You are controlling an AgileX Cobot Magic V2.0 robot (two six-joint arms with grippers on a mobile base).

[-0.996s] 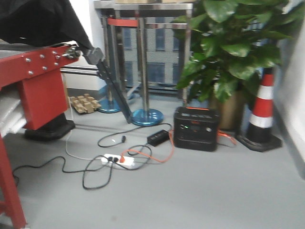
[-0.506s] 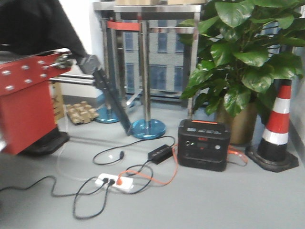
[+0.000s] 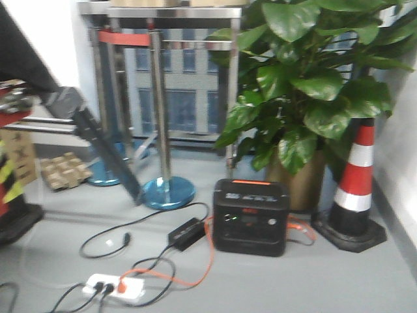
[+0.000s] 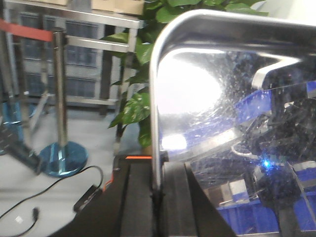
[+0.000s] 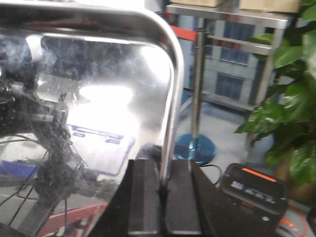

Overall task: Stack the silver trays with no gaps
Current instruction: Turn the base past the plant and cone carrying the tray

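Note:
In the left wrist view a silver tray [image 4: 222,98] stands on edge and fills the right half of the picture, its scuffed base mirroring blue bins. My left gripper [image 4: 156,165] is shut on its left rim, which runs down between the black fingers [image 4: 136,197]. The right wrist view shows a silver tray [image 5: 98,98] from its other side, and my right gripper [image 5: 163,165] is shut on the right rim. Whether both views show one tray I cannot tell. The front view holds no tray and no gripper.
On the grey floor ahead stand a black power station [image 3: 251,218], a striped traffic cone [image 3: 354,189], a large potted plant [image 3: 306,85] and steel stanchions with blue bases [image 3: 168,192]. A power strip [image 3: 114,287] and cables lie at the front left. A red frame [image 3: 10,117] edges in at left.
The front view has shifted: the red frame has slid out to the left edge, and the power station, plant and cone now sit further left and look larger.

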